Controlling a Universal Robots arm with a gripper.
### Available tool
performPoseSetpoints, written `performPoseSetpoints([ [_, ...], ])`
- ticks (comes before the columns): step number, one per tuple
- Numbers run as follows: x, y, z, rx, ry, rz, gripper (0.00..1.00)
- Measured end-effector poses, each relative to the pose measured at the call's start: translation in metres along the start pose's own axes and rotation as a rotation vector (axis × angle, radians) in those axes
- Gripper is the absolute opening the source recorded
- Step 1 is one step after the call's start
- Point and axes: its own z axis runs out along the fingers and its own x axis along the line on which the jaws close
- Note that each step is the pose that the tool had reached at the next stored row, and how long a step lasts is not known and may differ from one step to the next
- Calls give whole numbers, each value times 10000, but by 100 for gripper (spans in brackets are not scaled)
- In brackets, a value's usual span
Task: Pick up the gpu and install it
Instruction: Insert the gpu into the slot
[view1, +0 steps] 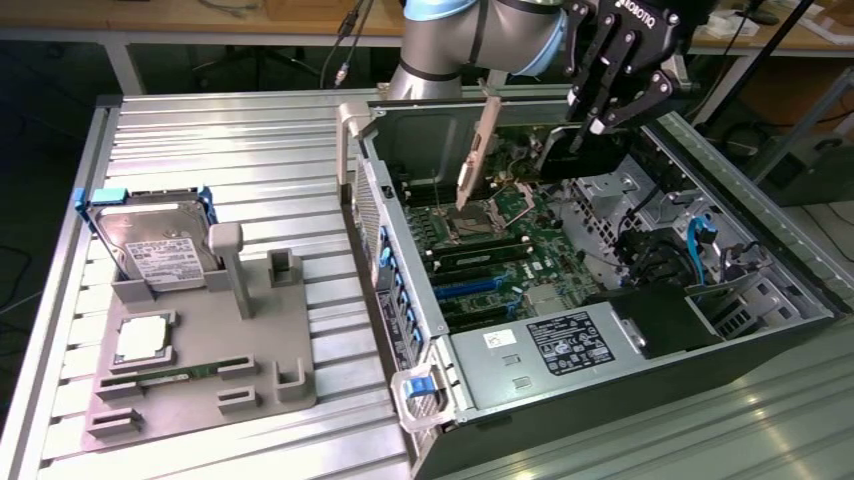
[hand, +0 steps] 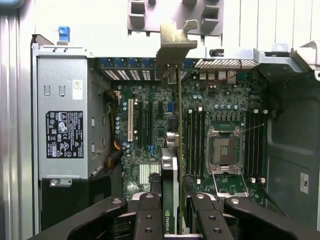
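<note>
My gripper (view1: 597, 122) hangs over the open computer case (view1: 400, 250) and is shut on the gpu (view1: 583, 155). The dark card is held on edge, and its silver end bracket (view1: 473, 150) points toward the case's rear wall. In the wrist view the gpu (hand: 170, 187) runs edge-on between my black fingers (hand: 149, 212), with its bracket (hand: 173, 42) at the far end by the rear slot openings. The card floats above the motherboard (hand: 150, 125), apart from the white expansion slot (hand: 131, 120) and the others beside it.
Inside the case are a power supply with a black label (hand: 65, 130), memory sticks (hand: 196, 140) and a bare CPU socket (hand: 223, 150). At the exterior view's left, a grey fixture (view1: 254, 385) holds a silver hard drive (view1: 158, 250), a CPU (view1: 143, 340) and a green memory stick (view1: 174, 375).
</note>
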Motion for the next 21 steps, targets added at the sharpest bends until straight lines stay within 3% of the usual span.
performPoseSetpoints([
  [21,-1,0,1,8,-30,659,27],
])
